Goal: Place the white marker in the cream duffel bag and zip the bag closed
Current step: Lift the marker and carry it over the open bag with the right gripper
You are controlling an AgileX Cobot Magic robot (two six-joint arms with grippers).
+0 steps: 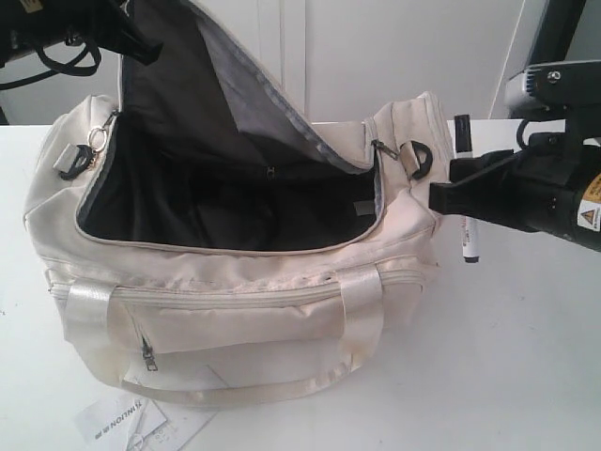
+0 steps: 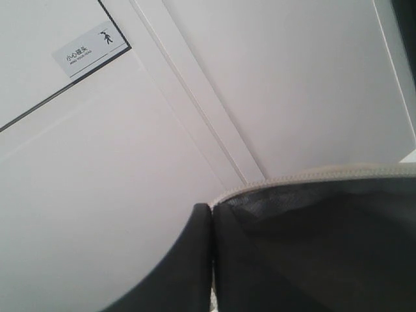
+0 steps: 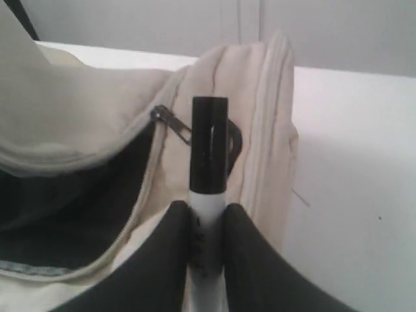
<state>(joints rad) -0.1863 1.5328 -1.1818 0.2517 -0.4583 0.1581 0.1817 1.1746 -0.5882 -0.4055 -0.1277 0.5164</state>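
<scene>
Your right gripper (image 1: 451, 191) has its black fingers (image 3: 162, 260) clamped on the white barrel of the slim white marker with the black cap (image 1: 469, 240). The marker stands roughly upright, cap end up, just beside the right end of the large soft cream fabric duffel bag (image 1: 235, 282). It is outside the bag, over the white table (image 1: 526, 357). Whether its dark lower end touches the table you cannot tell. In your right wrist view the cap (image 3: 209, 149) sits in front of the bag's end wall, near a dark metal zip pull (image 3: 172, 123).

Your left gripper (image 1: 131, 38) is up at the far left, its fingers (image 2: 179, 266) pressed together on the cream-piped edge of the curved top flap (image 1: 216, 85). The flap stands raised, so the bag's mouth gapes and its black lining (image 1: 225, 207) shows. The shiny cream strap handle (image 1: 362, 310) hangs down the front, and a white paper tag (image 1: 117, 423) lies on the table by the bag's near corner.
</scene>
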